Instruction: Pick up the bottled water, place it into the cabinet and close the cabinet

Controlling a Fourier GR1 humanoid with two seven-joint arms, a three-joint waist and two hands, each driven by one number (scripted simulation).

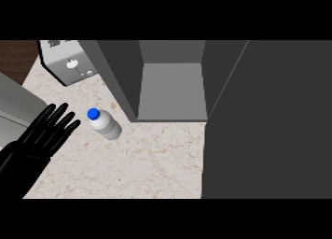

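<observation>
My worry is the bottled water (105,125). It stands upright on the counter just left of the cabinet (170,88), whose front is open. It is tall and narrow, so it would tip easily.

My left hand (39,137) is farther left of the cabinet, its fingers (58,119) straight and spread, holding nothing. If they come in flat, they could knock the bottle over, and it might roll against the cabinet's wall. My right hand is out of view.

The pale marbled counter (148,163) looks smooth, so it would do little to stop a roll. Right of the cabinet's opening is a dark panel (272,121). I take it for the open door, though this steep angle leaves me unsure. A grey appliance (67,63) sits to the cabinet's left, toward the back.
</observation>
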